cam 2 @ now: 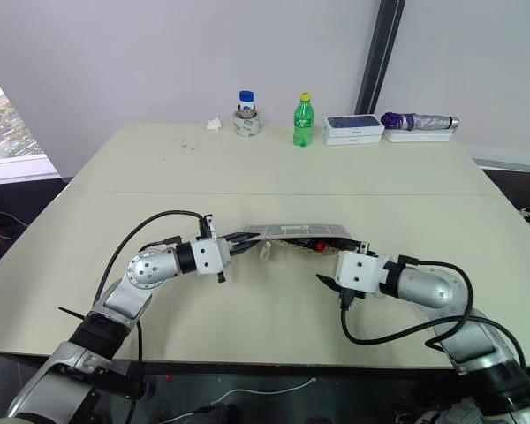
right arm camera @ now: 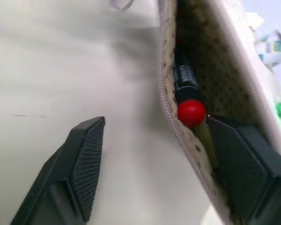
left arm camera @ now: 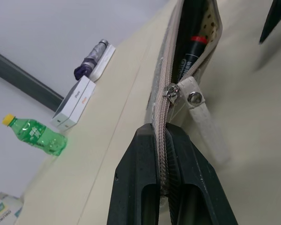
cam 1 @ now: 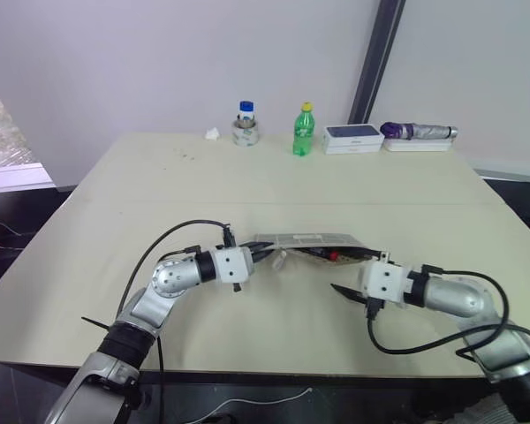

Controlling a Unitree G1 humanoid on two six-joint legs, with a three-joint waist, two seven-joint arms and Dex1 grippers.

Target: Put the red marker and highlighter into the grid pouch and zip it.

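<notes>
Jaws of the left gripper (left arm camera: 161,187) clench the grid pouch (cam 1: 311,239) at its zipper edge. Right gripper (right arm camera: 168,173) jaws stand released, one inside the pouch mouth beside the red marker (right arm camera: 189,108).

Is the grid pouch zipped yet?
No, open. The grid pouch gapes, the red marker visible inside; the zipper pull sits near the left pincer.

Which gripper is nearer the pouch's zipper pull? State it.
Left. The left gripper is clamped on the grid pouch just behind the zipper pull; the right gripper is open at the pouch's far, open end.
</notes>
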